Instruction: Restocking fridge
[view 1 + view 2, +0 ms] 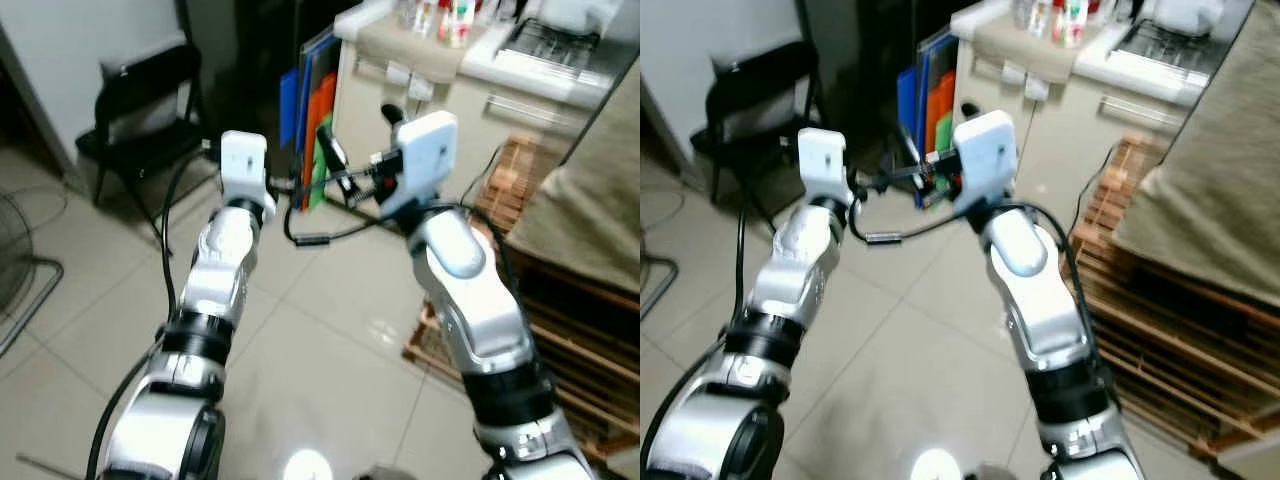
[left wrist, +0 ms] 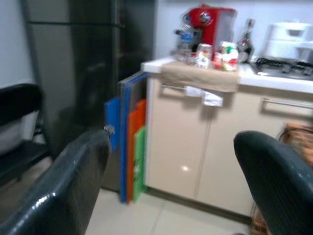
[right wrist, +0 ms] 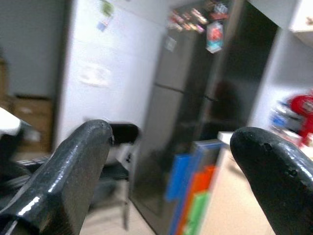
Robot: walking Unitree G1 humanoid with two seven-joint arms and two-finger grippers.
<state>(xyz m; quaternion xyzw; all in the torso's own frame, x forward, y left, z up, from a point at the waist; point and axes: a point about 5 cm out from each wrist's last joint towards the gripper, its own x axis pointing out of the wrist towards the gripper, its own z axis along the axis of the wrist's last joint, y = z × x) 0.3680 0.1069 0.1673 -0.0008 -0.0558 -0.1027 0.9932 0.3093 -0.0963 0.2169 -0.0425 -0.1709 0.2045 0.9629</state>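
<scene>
Both arms were raised in front of the robot, and neither hand held anything. The left hand [image 2: 171, 181] had its two black fingers spread wide apart, and so did the right hand [image 3: 166, 181], with clear space between the pads.

The fridge [image 2: 93, 73], tall, dark and shut, stood ahead of the hands and well apart from them, beyond a stretch of bare tiled floor [image 1: 330, 350]. Its upper door carried a scatter of magnets [image 3: 195, 17]. Just beside it, wedged against the cream cabinet [image 2: 195, 147], leaned a stack of blue, orange and green boards [image 2: 132, 147]. To the other side sat a black folding chair [image 1: 140, 120]. On the counter [image 2: 274, 81] past the right hand stood a red coffee machine [image 2: 208, 22] and some small jars.

No groceries for restocking could be made out near either hand. The door looked heavy, stiff and smooth, probably slick under hard pads, so the sensible hold would be its long vertical edge on the side away from the hinge; which side that was could not be told, since no handle was visible.
</scene>
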